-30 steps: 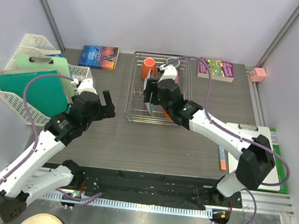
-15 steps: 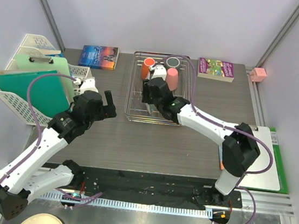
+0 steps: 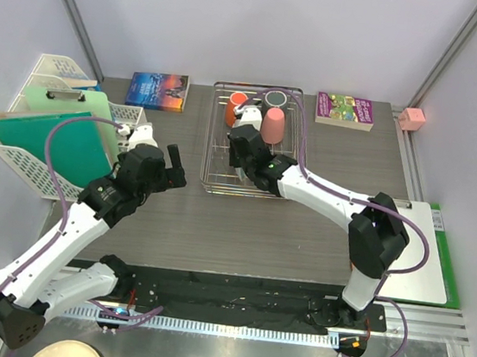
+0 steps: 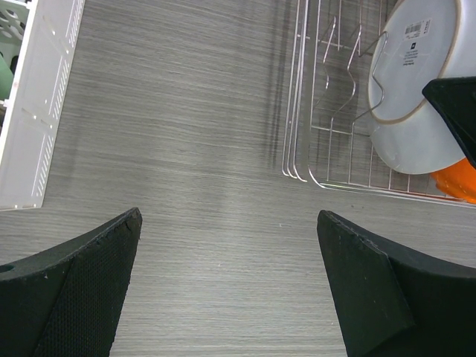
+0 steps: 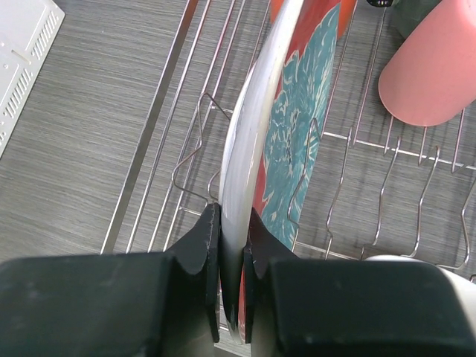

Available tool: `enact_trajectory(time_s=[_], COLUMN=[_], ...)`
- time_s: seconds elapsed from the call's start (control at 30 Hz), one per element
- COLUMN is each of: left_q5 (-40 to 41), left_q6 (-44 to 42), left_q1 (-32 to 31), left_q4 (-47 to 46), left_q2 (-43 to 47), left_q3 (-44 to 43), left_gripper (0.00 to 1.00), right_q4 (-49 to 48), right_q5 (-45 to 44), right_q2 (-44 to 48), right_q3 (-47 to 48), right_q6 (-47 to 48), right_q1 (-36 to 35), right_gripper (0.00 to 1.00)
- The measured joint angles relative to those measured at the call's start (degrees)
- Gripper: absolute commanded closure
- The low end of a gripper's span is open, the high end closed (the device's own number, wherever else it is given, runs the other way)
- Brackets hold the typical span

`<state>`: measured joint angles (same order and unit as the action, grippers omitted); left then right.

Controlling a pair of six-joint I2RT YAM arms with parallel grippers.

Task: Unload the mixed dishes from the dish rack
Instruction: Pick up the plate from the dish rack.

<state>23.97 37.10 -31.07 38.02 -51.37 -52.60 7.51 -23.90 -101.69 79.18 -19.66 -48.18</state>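
The right gripper is pinched onto the near rim of the teal plate, its fingers drawn in until only the plate's thickness parts them. The plate stands on edge between the wires of the dish rack, running up the centre of the right wrist view. Its flowered teal face with a red-orange border turns to the right of the frame and its plain white underside to the left.

It looks like glazed ceramic: stiff, brittle, smooth and likely slippery under the pads. It is probably heavy enough to swing about so narrow a hold at the edge. A straight lift clear of the thin, springy-looking silver wires seems the safest way out.

The pink handleless cup, matte and tapered, sits at upper right. In the top view the orange mug and dark grey mug stand at the rack's upper end.

The left gripper is spread wide with nothing in it, over the grey wood-grain tabletop left of the rack.
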Motion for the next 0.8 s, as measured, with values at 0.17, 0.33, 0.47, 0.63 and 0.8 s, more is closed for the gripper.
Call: enact_trajectory(time_s=[0.17, 0.33, 0.47, 0.63, 0.8], left_q5=[-0.09, -0.52, -0.63, -1.05, -1.33], left_q6=[0.02, 0.04, 0.09, 0.26, 0.42], left_q1=[0.00, 0.00, 0.00, 0.00, 0.00], left_q4=[0.00, 0.00, 0.00, -0.02, 0.00], left_q2=[-0.81, -1.01, -1.01, -1.07, -1.49], left_q3=[0.00, 0.00, 0.00, 0.00, 0.00], left_gripper=[0.00, 0.00, 0.00, 0.00, 0.00], right_q4=[0.92, 3.32, 5.92, 7.15, 7.56], right_q5=[0.61, 2.36, 4.07, 5.70, 7.08], right_q2=[0.09, 1.81, 4.72, 8.11, 10.10], right_q3=[0.39, 0.46, 0.46, 0.46, 0.46], right_q6=[0.31, 0.33, 0.61, 1.60, 2.99], right_q1=[0.04, 0.17, 0.20, 0.07, 0.04], right_gripper=[0.99, 0.99, 0.99, 0.99, 0.99])
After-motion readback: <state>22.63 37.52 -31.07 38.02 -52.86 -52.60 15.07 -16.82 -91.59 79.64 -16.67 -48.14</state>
